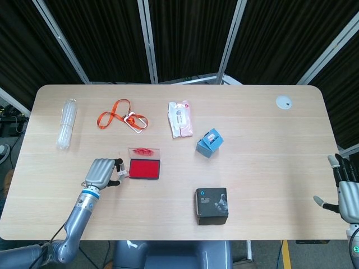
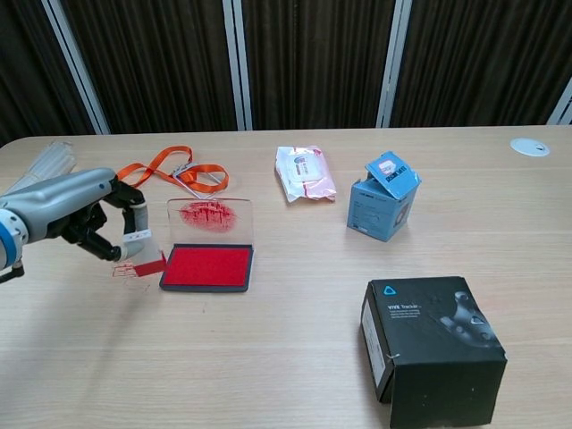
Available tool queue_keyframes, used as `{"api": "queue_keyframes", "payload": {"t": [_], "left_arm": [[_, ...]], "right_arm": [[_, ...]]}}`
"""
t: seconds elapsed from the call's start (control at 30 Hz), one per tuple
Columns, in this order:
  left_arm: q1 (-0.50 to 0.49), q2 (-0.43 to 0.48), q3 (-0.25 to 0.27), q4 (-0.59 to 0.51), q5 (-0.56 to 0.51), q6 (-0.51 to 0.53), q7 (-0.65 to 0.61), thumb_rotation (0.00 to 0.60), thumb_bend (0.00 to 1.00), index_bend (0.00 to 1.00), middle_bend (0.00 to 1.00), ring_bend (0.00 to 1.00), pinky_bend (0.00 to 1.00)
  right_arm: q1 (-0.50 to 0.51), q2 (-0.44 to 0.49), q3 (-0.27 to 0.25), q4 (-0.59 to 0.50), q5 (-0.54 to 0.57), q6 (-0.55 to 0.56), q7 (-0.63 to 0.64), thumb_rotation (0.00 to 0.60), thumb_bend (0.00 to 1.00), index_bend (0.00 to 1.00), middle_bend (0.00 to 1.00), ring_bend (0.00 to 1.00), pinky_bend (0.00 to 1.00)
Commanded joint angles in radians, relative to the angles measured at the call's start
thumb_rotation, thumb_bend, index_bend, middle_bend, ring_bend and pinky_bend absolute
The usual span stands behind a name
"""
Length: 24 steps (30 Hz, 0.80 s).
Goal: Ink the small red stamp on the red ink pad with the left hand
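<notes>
Chest view: left hand (image 2: 85, 214) gripping tilted stamp (image 2: 143, 251), red face toward ink pad (image 2: 207, 266).

an orange lanyard (image 2: 170, 170), a pink wipes packet (image 2: 305, 172), a small blue box (image 2: 383, 207), a black box (image 2: 433, 347), clear tubes (image 1: 66, 123) and a white disc (image 1: 283, 102) lie on the table (image 2: 295, 357).
</notes>
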Motion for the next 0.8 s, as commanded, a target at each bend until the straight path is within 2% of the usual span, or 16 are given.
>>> {"api": "queue_keyframes", "payload": {"t": [0.03, 0.2, 0.33, 0.57, 0.8], "left_arm": [[-0.052, 0.023, -0.042, -0.013, 0.001, -0.058, -0.027, 0.600, 0.32, 0.54, 0.53, 0.93, 0.98], [-0.114, 0.008, -0.056, 0.030, -0.007, -0.130, -0.037, 0.600, 0.33, 0.55, 0.54, 0.93, 0.98], [-0.157, -0.026, -0.032, 0.094, 0.008, -0.182, -0.036, 0.600, 0.33, 0.55, 0.55, 0.93, 0.98], [-0.179, -0.054, -0.015, 0.158, 0.047, -0.211, -0.103, 0.600, 0.33, 0.56, 0.55, 0.93, 0.98], [-0.185, -0.045, 0.004, 0.203, 0.088, -0.226, -0.169, 0.600, 0.34, 0.57, 0.55, 0.93, 0.98]], "right_arm": [[0.002, -0.002, 0.002, 0.004, 0.007, -0.005, -0.002, 0.600, 0.00, 0.00, 0.00, 0.00, 0.00], [0.007, -0.006, 0.008, 0.012, 0.024, -0.017, -0.004, 0.600, 0.00, 0.00, 0.00, 0.00, 0.00], [0.011, -0.010, 0.014, 0.022, 0.046, -0.031, -0.010, 0.600, 0.00, 0.00, 0.00, 0.00, 0.00], [0.013, -0.014, 0.017, 0.033, 0.065, -0.043, -0.015, 0.600, 0.00, 0.00, 0.00, 0.00, 0.00], [0.016, -0.021, 0.017, 0.044, 0.078, -0.055, -0.023, 0.600, 0.00, 0.00, 0.00, 0.00, 0.00]]}}
